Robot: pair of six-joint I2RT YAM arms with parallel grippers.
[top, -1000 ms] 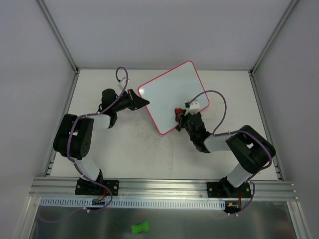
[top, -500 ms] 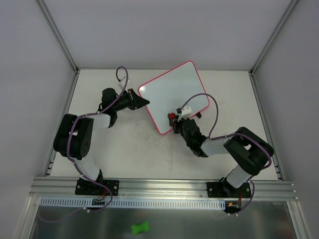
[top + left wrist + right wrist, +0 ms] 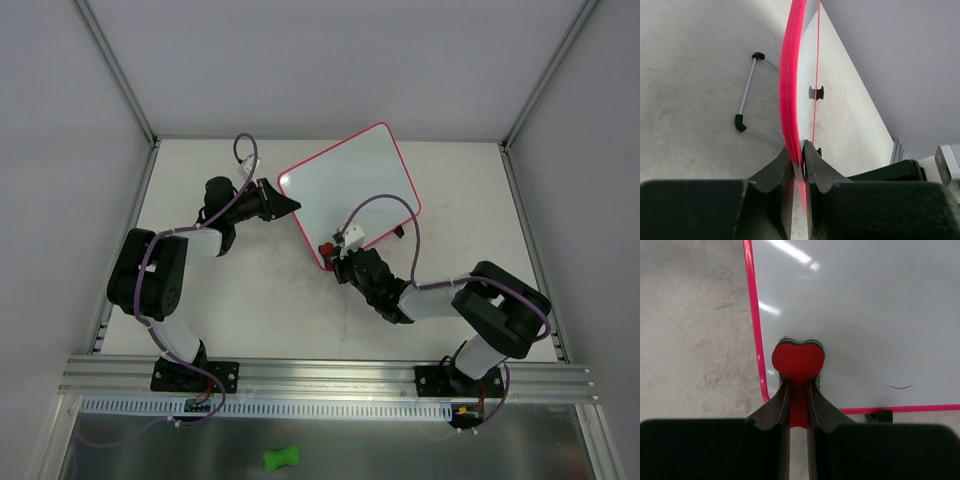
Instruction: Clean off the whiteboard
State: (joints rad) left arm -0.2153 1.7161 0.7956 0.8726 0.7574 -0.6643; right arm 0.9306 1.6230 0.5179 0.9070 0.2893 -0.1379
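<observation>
Over on the left, the left jaws are clamping together on the pink frame of the whiteboard [image 3: 350, 185], which is sitting askew toward the far middle of the counter [image 3: 250, 300]. To the right, the right jaws are gripping a red eraser [image 3: 798, 360] and resting it on the board's near-left corner.

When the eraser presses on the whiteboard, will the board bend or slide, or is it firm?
Probably stiff: the whiteboard shows a flat face though the left gripper pinches only one edge. Its face looks glossy, with reflections, so the eraser in the right gripper should glide easily. Without that pinch it might slide on the table.
</observation>
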